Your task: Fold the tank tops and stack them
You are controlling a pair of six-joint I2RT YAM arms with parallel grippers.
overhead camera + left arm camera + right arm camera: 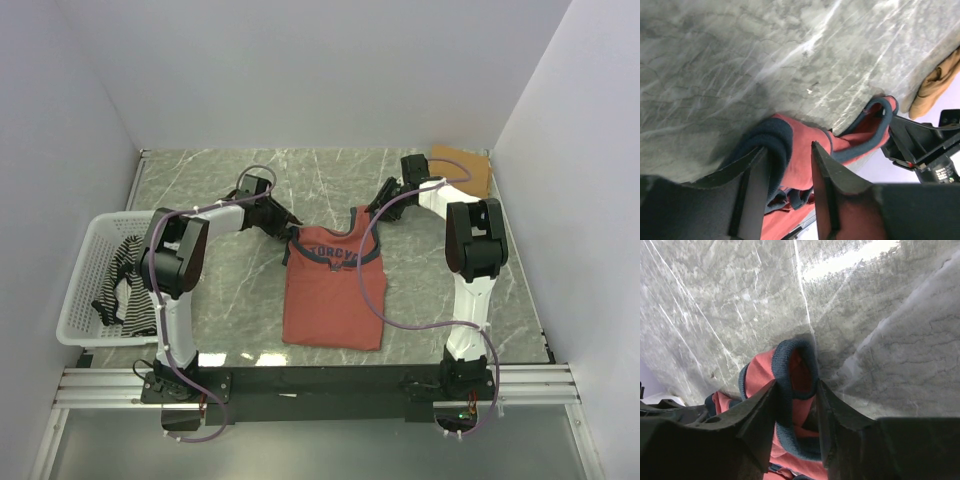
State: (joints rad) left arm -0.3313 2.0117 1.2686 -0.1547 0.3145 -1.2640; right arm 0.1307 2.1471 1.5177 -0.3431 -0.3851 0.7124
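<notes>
The rust-red tank top (333, 290) with dark trim lies flat at the table's middle, hem toward the arms and chest print up. My left gripper (290, 224) is at its left shoulder. In the left wrist view the gripper (788, 146) is closing on the bunched strap (795, 155), and cloth fills the gap between the jaws. My right gripper (378, 206) is at the right shoulder. In the right wrist view it (796, 382) is closing on the dark-trimmed strap loop (790, 365). The tan-brown tank top (462, 168) lies folded at the back right. The striped tank top (125, 278) sits in the basket.
A white mesh basket (85, 262) stands at the left table edge. White walls close in the back and both sides. The tan top (935, 87) also shows in the left wrist view, beyond the right arm's black gripper body (927, 145).
</notes>
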